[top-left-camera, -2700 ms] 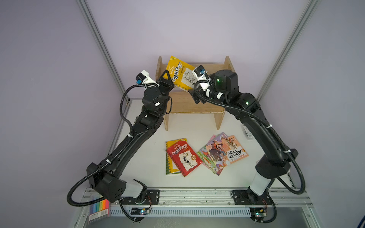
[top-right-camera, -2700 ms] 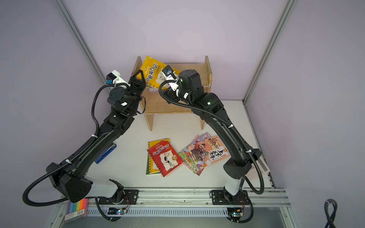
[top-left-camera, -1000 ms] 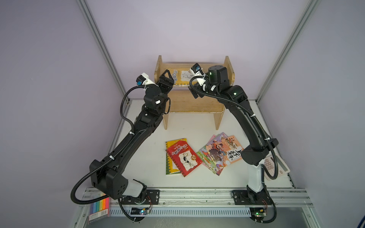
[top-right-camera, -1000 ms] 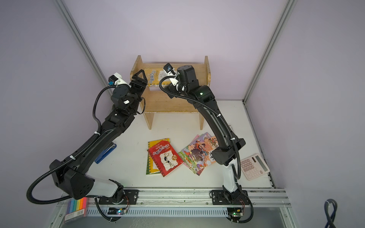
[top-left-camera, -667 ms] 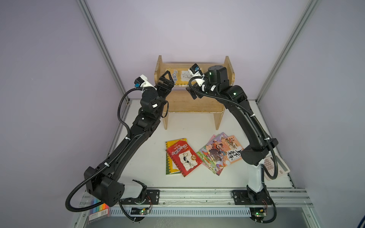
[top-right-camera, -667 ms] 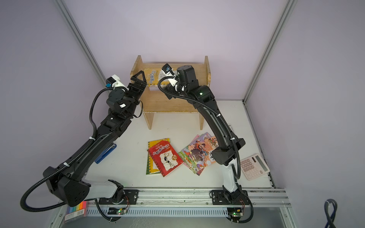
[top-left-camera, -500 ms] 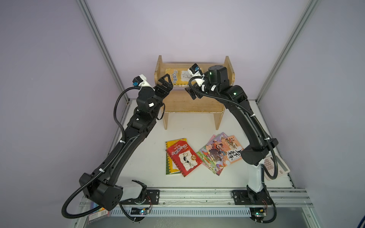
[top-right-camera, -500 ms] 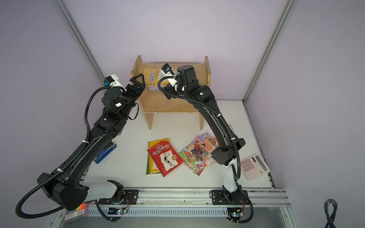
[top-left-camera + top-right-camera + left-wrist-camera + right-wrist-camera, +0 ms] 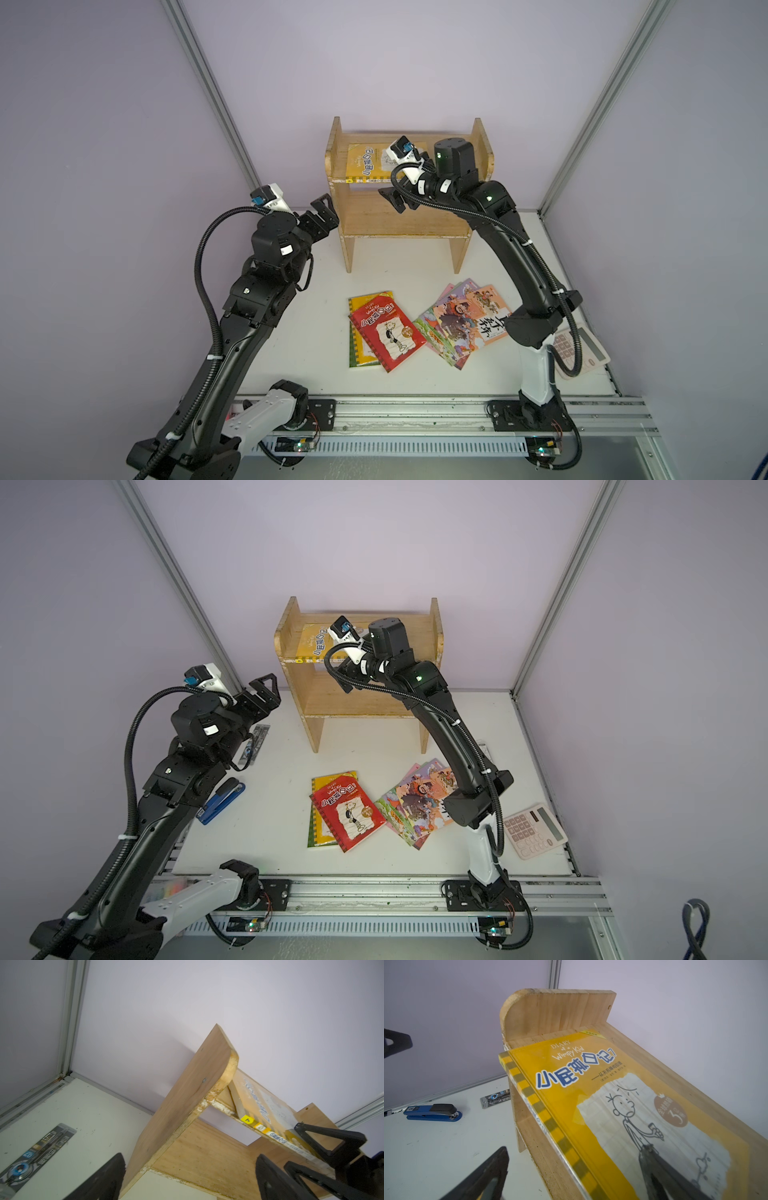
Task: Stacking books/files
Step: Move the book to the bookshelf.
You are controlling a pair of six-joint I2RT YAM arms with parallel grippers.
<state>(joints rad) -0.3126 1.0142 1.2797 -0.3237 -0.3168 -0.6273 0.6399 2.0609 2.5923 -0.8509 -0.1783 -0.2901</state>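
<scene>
At upper centre, the yellow book [image 9: 368, 166] lies flat atop the shelf [image 9: 399, 220]. The left hand [image 9: 322, 216] and right hand [image 9: 392, 200] are both released and empty. The book is probably light, stiff and glossy, so pinch its spine edge.

Robot lab test cell: blank lilac walls [image 9: 395, 62] joined by aluminium posts [image 9: 208, 91] enclose a white table [image 9: 316, 266]. A left arm [image 9: 249, 316] and a right arm [image 9: 519, 257] are bolted to an aluminium rail [image 9: 415, 409] along its front edge, with a slotted cable duct [image 9: 395, 446] and lit circuit boards [image 9: 301, 445] below. Contents are staged props: wooden shelf [image 9: 399, 216], books [image 9: 386, 332], stapler [image 9: 222, 796], calculator [image 9: 534, 829].
</scene>
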